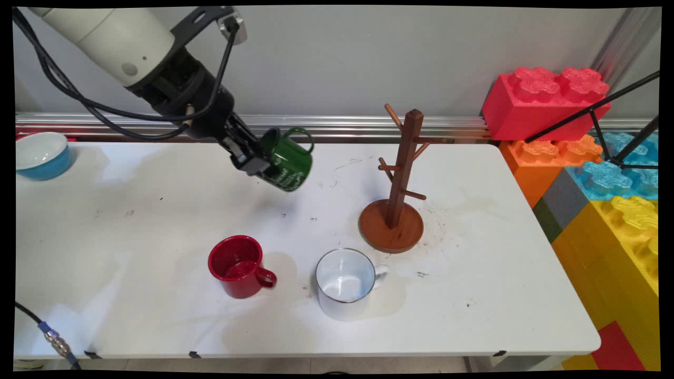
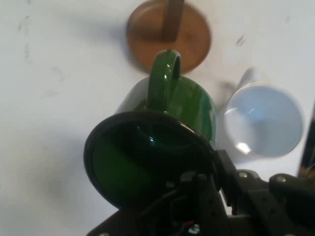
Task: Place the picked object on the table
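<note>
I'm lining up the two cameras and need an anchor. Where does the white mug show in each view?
Main view: the white mug stands upright at lower centre, right of the red mug, in front of the wooden mug tree.
Hand view: it shows at the right, beside the green mug in the gripper.
Shared landmark: the mug tree's round base.

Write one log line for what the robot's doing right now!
gripper: shut on green enamel mug, held tilted in air | right of it: wooden mug tree | on table: red mug, white mug
</note>
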You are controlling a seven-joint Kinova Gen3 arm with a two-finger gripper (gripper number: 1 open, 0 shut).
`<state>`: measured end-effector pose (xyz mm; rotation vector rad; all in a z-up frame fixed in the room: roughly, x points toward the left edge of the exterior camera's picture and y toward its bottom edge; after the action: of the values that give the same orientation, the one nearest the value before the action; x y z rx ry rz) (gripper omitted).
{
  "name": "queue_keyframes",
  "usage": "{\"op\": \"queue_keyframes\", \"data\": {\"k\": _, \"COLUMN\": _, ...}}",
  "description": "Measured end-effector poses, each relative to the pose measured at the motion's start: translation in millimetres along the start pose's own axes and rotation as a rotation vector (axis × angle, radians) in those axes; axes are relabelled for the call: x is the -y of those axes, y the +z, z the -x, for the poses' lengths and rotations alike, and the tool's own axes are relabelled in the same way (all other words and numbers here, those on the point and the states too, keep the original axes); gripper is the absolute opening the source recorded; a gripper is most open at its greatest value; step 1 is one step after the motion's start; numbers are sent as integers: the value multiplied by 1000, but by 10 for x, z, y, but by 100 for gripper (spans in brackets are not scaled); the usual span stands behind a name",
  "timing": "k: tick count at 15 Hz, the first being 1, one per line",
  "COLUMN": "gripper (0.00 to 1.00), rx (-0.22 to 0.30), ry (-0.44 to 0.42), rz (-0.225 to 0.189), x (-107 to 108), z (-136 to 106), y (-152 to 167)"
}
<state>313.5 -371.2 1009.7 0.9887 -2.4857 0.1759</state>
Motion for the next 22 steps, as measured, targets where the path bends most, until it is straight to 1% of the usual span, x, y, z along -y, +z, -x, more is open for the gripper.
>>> {"op": "queue_keyframes", "data": {"k": 6, "gripper": 0, "rx": 87, "ry": 96, "rz": -77, "x": 211, "z": 40, "y": 105}}
{"op": "queue_keyframes", "data": {"k": 9, "gripper": 0, "rx": 138, "ry": 150, "rz": -121, "x": 268, "z": 20, "y": 303}}
{"op": "queue_keyframes", "data": {"k": 11, "gripper": 0, "rx": 162, "ry": 175, "rz": -138, "x": 278, "z": -7, "y": 435}}
{"op": "queue_keyframes", "data": {"k": 15, "gripper": 0, "rx": 218, "ry": 221, "rz": -157, "x": 278, "z": -69, "y": 744}}
{"op": "queue_keyframes", "data": {"k": 19, "gripper": 0, "rx": 290, "ry": 274, "rz": -151, "x": 277, "z": -160, "y": 1193}}
{"op": "queue_keyframes", "data": {"k": 22, "gripper": 0, "rx": 332, "ry": 285, "rz": -145, "x": 278, "z": -192, "y": 1440}}
